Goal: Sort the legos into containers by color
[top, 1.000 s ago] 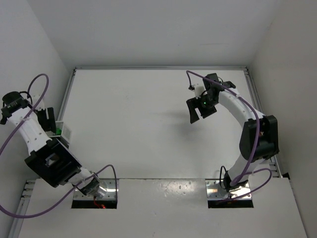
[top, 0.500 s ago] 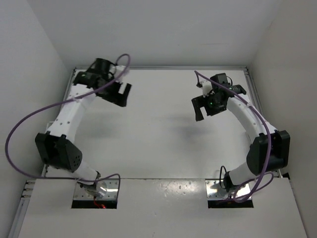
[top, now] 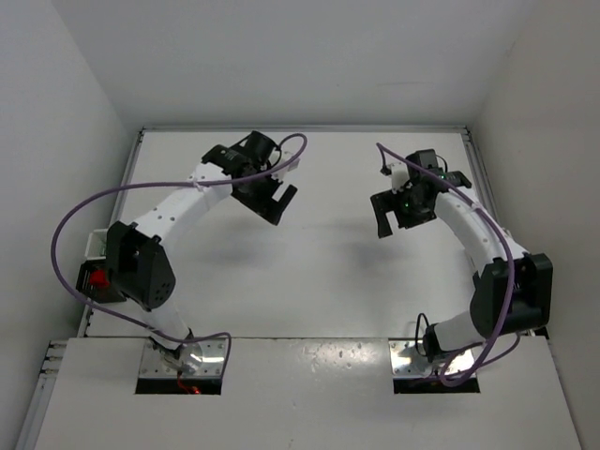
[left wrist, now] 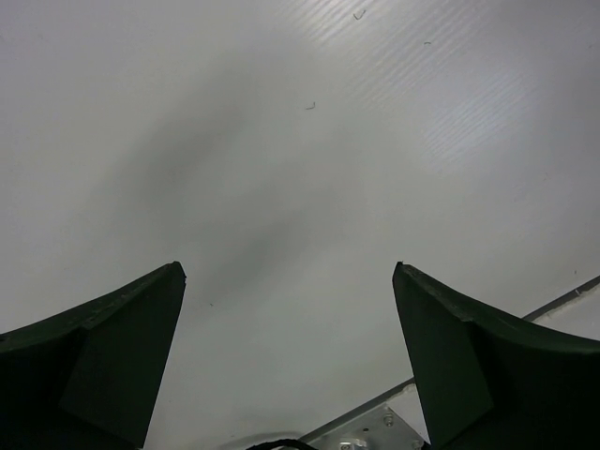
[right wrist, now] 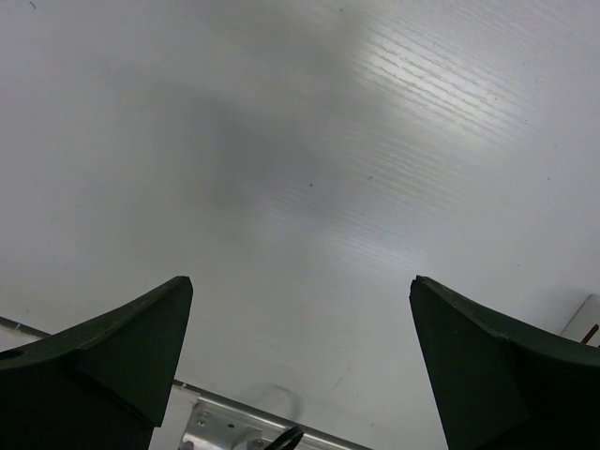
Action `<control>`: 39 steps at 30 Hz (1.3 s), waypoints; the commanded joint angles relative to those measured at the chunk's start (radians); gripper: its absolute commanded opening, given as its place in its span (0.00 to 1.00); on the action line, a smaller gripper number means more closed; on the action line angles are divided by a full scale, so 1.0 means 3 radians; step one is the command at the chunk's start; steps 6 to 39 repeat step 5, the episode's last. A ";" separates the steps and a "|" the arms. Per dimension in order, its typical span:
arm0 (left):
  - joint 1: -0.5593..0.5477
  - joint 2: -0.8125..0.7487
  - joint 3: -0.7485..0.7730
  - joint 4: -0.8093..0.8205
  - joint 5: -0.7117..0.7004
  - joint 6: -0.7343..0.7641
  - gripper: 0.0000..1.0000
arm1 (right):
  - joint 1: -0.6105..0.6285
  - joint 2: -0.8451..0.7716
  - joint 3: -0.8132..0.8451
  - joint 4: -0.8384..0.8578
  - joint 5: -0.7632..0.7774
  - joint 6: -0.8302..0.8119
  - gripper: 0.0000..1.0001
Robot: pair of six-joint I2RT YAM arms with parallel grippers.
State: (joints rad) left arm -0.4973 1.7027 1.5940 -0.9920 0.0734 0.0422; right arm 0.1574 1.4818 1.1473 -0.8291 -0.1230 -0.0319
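Your left gripper (top: 277,204) hangs over the far left part of the table (top: 319,272). Its jaws are spread wide with nothing between them. From its wrist camera you get only bare white table surface between the two dark fingers (left wrist: 103,356), with a strip of metal rail (left wrist: 562,300) cutting across the lower right corner of that view.

Your right gripper (top: 392,223) hangs over the far right part of the table, level with the left one. It is also wide open and carries nothing. Its own camera shows plain table between the fingers.

The things you are sorting sit at the table's left edge, about halfway along it. A small white bin (top: 94,246) stands there, right against the edge. Just on the near side of it you can see a spot of red, which looks like a red brick (top: 94,278). The dark elbow joint of the left arm (top: 141,272) covers part of that spot, so you cannot tell whether the brick lies inside a bin or beside one.

Both grippers are well apart from the bin and the brick. The left arm's purple cable (top: 58,234) loops out past the table's left edge, beside the bin.
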 commanded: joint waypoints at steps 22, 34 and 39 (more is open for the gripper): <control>0.0006 -0.0368 -0.0302 0.0295 0.0072 -0.0064 0.99 | -0.0013 -0.0179 -0.0096 0.0166 -0.0106 0.0045 1.00; 0.0006 -0.0368 -0.0302 0.0295 0.0072 -0.0064 0.99 | -0.0013 -0.0179 -0.0096 0.0166 -0.0106 0.0045 1.00; 0.0006 -0.0368 -0.0302 0.0295 0.0072 -0.0064 0.99 | -0.0013 -0.0179 -0.0096 0.0166 -0.0106 0.0045 1.00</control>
